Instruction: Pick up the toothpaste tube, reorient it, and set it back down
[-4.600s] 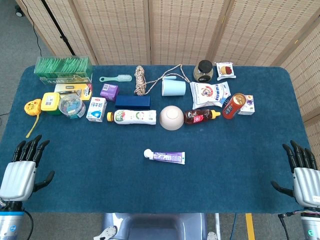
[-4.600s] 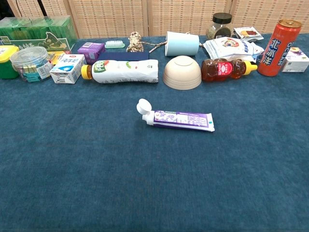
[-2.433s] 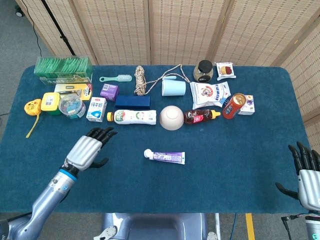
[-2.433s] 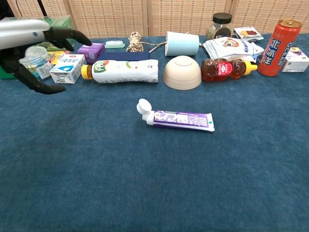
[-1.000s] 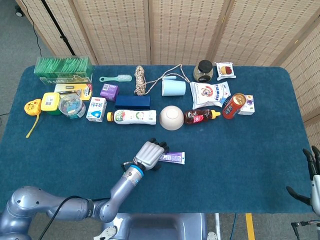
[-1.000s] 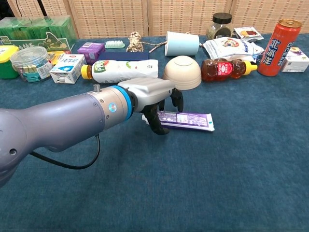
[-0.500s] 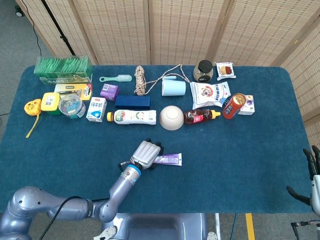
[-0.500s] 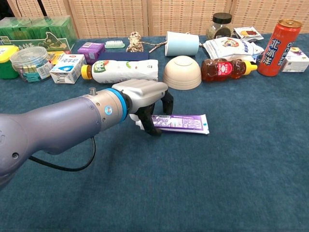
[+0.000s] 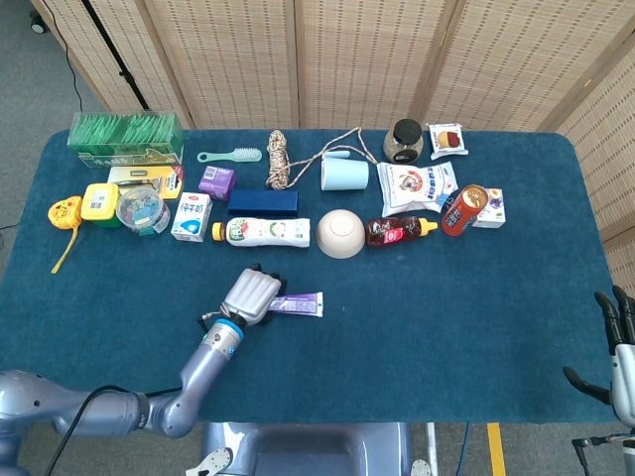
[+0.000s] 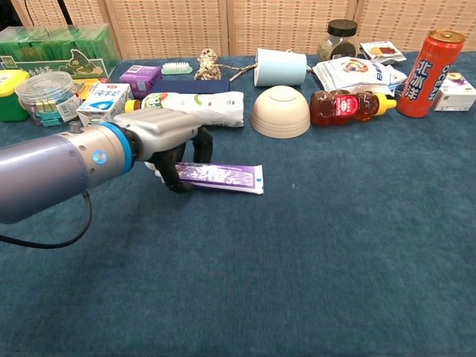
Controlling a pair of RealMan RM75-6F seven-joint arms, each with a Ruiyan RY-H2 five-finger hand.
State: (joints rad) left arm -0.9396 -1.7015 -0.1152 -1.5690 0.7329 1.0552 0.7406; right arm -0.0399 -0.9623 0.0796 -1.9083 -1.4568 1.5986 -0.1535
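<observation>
Bright, even overhead light is filling both views. Soft short shadows are sitting tight under objects on blue tablecloth. Mild sheen is showing on metallic left arm in chest view. Head view is staying sharp throughout. Chest view is bending slightly at edges, nearest cloth going soft.

- The left arm reaches in from the near left corner of the bench, its grey forearm slanting up toward the middle.
- The left robot hand is held palm down, its dark fingers curled around the cap end of the toothpaste tube, gripping it.
- The right robot hand shows only at the near right edge, off the bench, fingers spread and upright, holding nothing.
</observation>
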